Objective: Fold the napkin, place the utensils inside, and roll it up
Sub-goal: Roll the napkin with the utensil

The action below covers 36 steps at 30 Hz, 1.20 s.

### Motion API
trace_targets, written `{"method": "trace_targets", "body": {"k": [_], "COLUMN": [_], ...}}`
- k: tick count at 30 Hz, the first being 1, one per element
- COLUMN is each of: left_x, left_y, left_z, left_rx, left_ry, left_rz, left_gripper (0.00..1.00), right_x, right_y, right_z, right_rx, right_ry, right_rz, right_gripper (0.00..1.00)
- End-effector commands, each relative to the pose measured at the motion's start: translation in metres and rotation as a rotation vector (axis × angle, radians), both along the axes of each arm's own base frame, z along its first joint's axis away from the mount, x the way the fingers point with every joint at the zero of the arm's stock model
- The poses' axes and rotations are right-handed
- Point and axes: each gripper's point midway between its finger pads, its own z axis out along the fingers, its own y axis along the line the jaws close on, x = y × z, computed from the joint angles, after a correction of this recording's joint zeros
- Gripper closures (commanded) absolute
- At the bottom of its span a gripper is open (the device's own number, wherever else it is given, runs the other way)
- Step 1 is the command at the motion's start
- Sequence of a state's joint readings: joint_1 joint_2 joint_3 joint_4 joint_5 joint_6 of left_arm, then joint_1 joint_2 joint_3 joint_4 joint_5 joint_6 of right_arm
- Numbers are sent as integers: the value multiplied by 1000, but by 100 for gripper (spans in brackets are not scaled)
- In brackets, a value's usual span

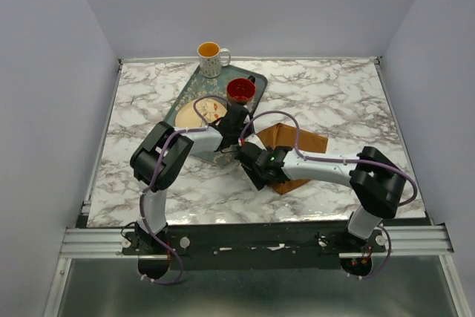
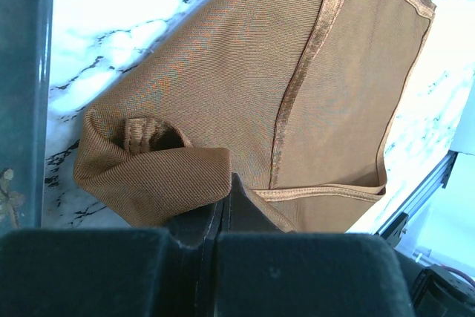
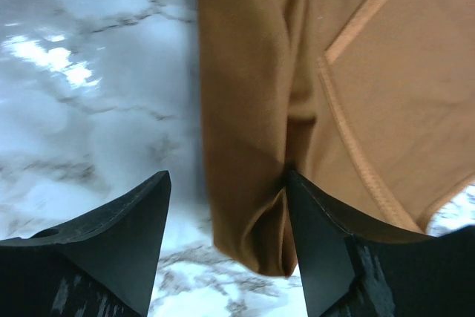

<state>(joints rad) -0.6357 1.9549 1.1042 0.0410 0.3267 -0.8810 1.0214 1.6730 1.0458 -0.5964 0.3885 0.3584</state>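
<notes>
My left gripper [image 2: 225, 202] is pinched shut on a bunched corner of the napkin [image 2: 223, 79]. My right gripper [image 3: 227, 183] stands wide, straddling its folded edge, which runs straight ahead.

On my screens the napkin [image 2: 223, 72] reads as thin woven cloth. It is matt, with a fine ribbed grain and a stitched hem that catches a little more sheen. Under the napkin, the table [image 3: 89, 87] is a smooth marble-look top, glossy enough to throw white glare. The right gripper [image 3: 227, 176] has fingers [image 3: 111, 243] of matt black plastic, faintly rough-grained. Beyond the napkin, the mug [image 1: 211, 56] looks like shiny glazed ceramic.
</notes>
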Motion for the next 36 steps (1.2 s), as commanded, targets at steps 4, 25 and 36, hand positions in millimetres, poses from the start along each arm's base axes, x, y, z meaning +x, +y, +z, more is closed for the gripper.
{"method": "trace_targets", "body": {"k": [4, 25, 36], "left_x": [-17, -18, -19], "left_y": [31, 31, 32], "left_z": [-53, -49, -48], "left_rx": [165, 157, 159], "left_ry": [97, 94, 93], "left_rz": [29, 27, 21], "left_gripper": [100, 100, 100], "right_x": [18, -5, -12], "right_y": [-17, 2, -12], "right_z": [6, -30, -49], "right_rx": [-259, -67, 63], "right_ry": [-173, 58, 147], "right_rz": [8, 57, -16], "right_gripper": [31, 29, 60]}}
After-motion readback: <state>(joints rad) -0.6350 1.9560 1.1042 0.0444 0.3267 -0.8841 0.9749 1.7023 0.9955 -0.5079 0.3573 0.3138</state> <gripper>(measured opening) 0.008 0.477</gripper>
